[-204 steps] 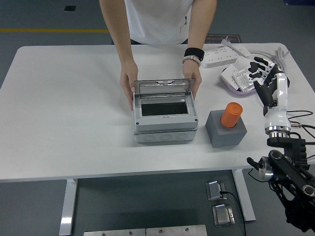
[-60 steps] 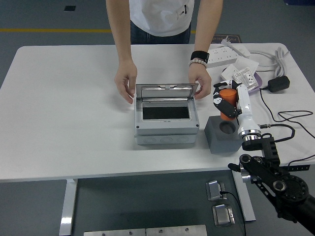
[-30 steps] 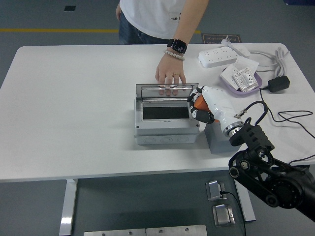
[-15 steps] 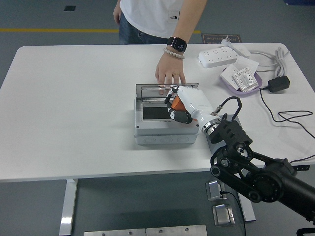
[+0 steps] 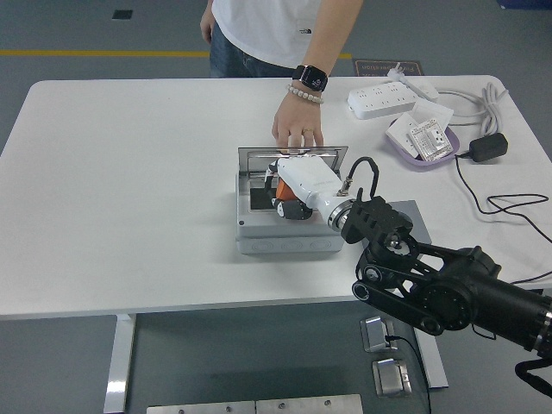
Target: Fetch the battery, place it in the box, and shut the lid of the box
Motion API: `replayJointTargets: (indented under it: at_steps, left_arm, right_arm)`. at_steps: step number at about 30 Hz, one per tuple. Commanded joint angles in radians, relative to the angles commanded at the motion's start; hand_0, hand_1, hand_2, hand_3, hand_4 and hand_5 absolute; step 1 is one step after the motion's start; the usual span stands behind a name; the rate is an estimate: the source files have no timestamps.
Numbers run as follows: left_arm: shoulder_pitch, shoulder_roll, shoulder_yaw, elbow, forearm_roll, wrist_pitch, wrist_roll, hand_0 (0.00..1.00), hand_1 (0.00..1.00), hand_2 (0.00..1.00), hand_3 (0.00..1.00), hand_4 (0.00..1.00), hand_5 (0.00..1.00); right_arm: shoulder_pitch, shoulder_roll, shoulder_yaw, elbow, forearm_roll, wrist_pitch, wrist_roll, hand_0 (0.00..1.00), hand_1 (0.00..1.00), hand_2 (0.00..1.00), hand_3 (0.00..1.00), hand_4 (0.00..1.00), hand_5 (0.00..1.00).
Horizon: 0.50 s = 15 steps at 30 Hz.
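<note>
The grey box (image 5: 259,243) sits mid-table with its clear lid (image 5: 293,155) standing open at the back. My right hand (image 5: 291,200) reaches in from the right and hovers over the box's dark opening. Its fingers are curled around the orange battery (image 5: 284,188), of which only a small orange patch shows. A person's hand (image 5: 297,131) rests on the top edge of the lid and holds it up. The grey battery holder (image 5: 412,214) to the right of the box is mostly hidden behind my arm. My left arm is out of sight.
A white power strip (image 5: 382,101), a purple tray (image 5: 424,160) with a white packet, a black adapter (image 5: 487,147) and cables lie at the back right. The person stands at the far edge.
My right hand has carried the battery leftward from over the box's right side to above the middle of its opening. The person's hand stays on the lid.
</note>
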Motion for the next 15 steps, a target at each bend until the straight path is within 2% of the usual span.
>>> replayJointTargets:
  at_steps: [6, 15]
  left_arm:
    - [0.0, 0.002, -0.002, 0.0, 0.004, -0.001, 0.001, 0.401, 0.563, 0.508, 0.477, 0.002, 0.002]
    - [-0.003, 0.0, 0.0, 0.0, 0.006, -0.002, 0.001, 0.401, 0.564, 0.509, 0.478, 0.002, 0.002]
  right_arm:
    - [0.04, -0.007, -0.046, -0.031, 0.021, 0.039, -0.018, 0.107, 0.206, 0.238, 0.25, 0.002, 0.002]
    - [0.053, 0.008, -0.052, -0.038, 0.025, 0.03, -0.018, 0.107, 0.206, 0.239, 0.257, 0.002, 0.002]
